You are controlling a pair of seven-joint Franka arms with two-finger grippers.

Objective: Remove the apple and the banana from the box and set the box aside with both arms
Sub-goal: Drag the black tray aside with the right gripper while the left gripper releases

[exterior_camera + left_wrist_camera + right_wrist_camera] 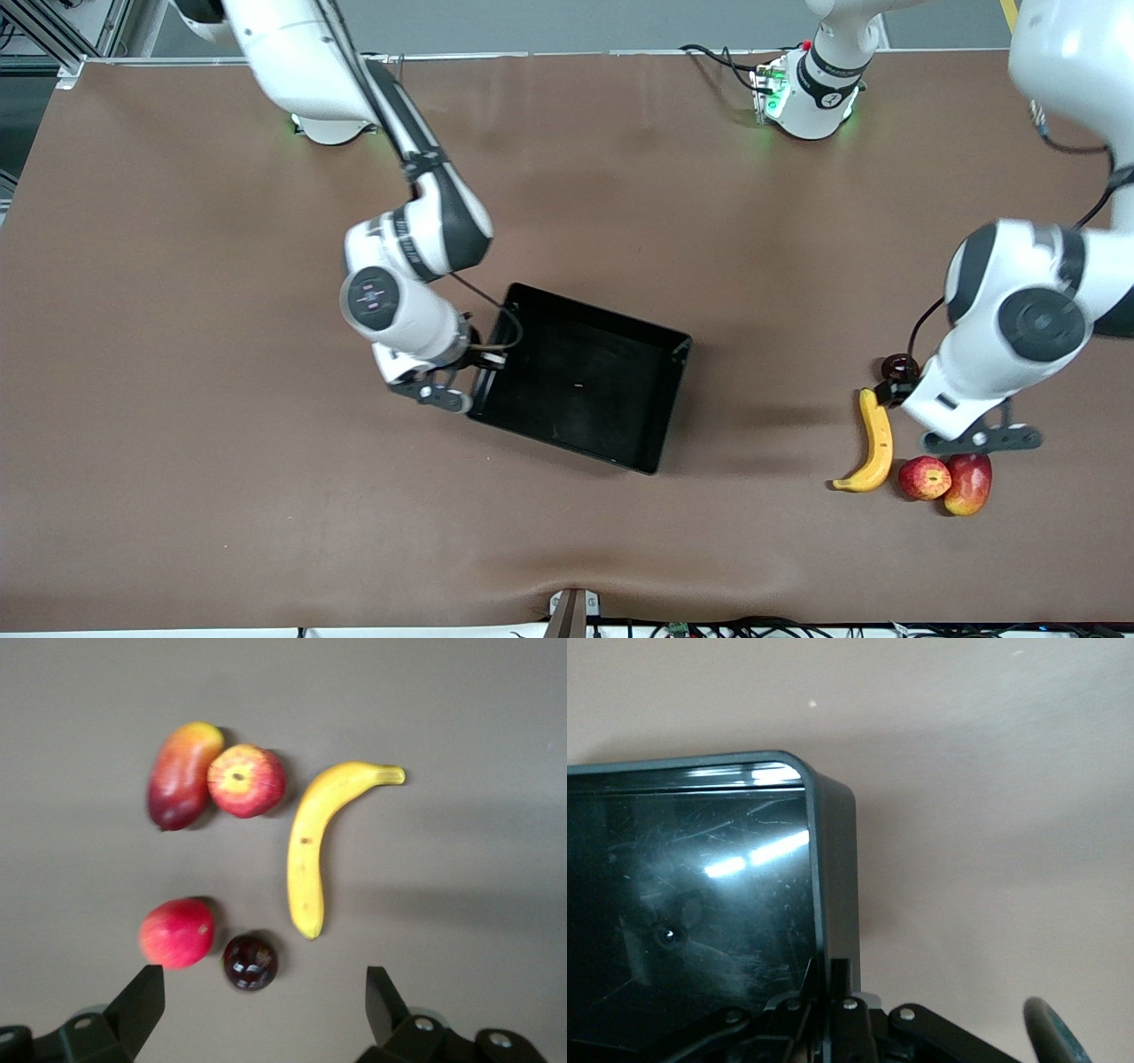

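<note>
Your right gripper has its jaws clamped on the wall of the black tray, at the tray's end toward the right arm's end of the table; in the right wrist view you see the fingers pinched onto that rim; your left gripper hangs with its jaws spread wide and nothing between them, over the cluster of fruit toward the left arm's end of the table.

By size, you have first the brown table; then the tray, shallow and glossy, held up skewed above the table's middle with nothing in it; then the banana, curved, on the tray's side of the fruit cluster; then the mango, red and yellow, touching the streaked apple, which sits between the mango and the banana's lower tip; these three lie nearer to the front camera than the rest; then a second round red fruit, which you see only in the left wrist view, just beside the small dark plum-like fruit, farther from the front camera near the banana's other end.
</note>
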